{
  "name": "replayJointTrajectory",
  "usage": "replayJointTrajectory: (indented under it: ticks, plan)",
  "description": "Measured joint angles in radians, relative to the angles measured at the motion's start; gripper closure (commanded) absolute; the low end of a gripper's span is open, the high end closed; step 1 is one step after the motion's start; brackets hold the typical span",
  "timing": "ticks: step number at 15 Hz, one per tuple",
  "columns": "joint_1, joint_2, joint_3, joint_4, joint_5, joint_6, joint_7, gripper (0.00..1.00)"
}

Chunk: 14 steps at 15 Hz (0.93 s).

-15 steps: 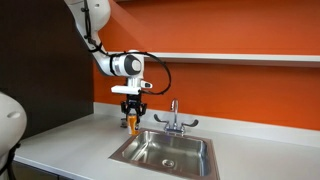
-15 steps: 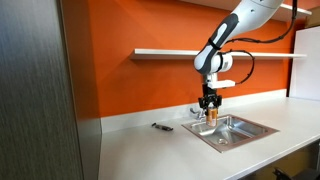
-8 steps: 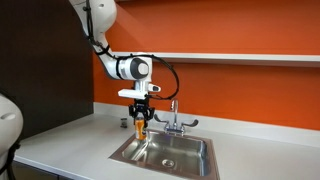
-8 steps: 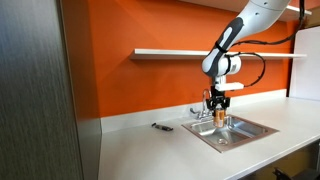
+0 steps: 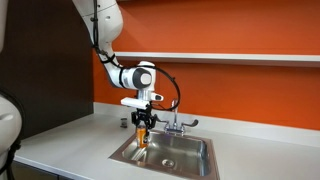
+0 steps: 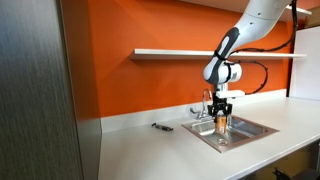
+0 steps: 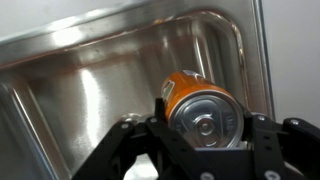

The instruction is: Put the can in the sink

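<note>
My gripper (image 5: 143, 123) is shut on the orange can (image 5: 142, 133) and holds it upright over the near-left part of the steel sink (image 5: 205, 165). In the other exterior view the gripper (image 6: 221, 112) and can (image 6: 221, 123) hang just above the sink (image 6: 262, 128). In the wrist view the can (image 7: 200, 110) shows its silvery top between my black fingers (image 7: 160, 118), with the basin's floor (image 7: 90, 90) below it.
The chrome faucet (image 5: 173, 117) with two handles stands at the sink's back rim. A small dark object (image 6: 161, 127) lies on the white counter (image 6: 140, 150) beside the sink. An orange wall and a shelf (image 6: 170, 52) are behind.
My arm has carried the can sideways from the counter beside the sink to above the basin, and it now hangs a little lower.
</note>
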State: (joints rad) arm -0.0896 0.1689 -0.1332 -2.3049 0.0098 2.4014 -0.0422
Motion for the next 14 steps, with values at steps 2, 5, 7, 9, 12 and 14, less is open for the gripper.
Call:
replayJointTrajectory:
  ticks: [2, 5, 7, 9, 12, 14]
  plan:
    - [0.000, 0.029, 0.000, 0.001, 0.007, 0.025, 0.007, 0.62]
    - [-0.001, 0.072, -0.003, 0.006, 0.008, 0.064, 0.025, 0.62]
    - [-0.002, 0.098, -0.009, 0.014, 0.008, 0.086, 0.035, 0.62]
    - [-0.004, 0.123, -0.014, 0.026, 0.008, 0.103, 0.042, 0.62]
    - [-0.005, 0.161, -0.018, 0.050, 0.008, 0.115, 0.045, 0.62]
    - [-0.005, 0.188, -0.018, 0.068, 0.009, 0.116, 0.045, 0.62]
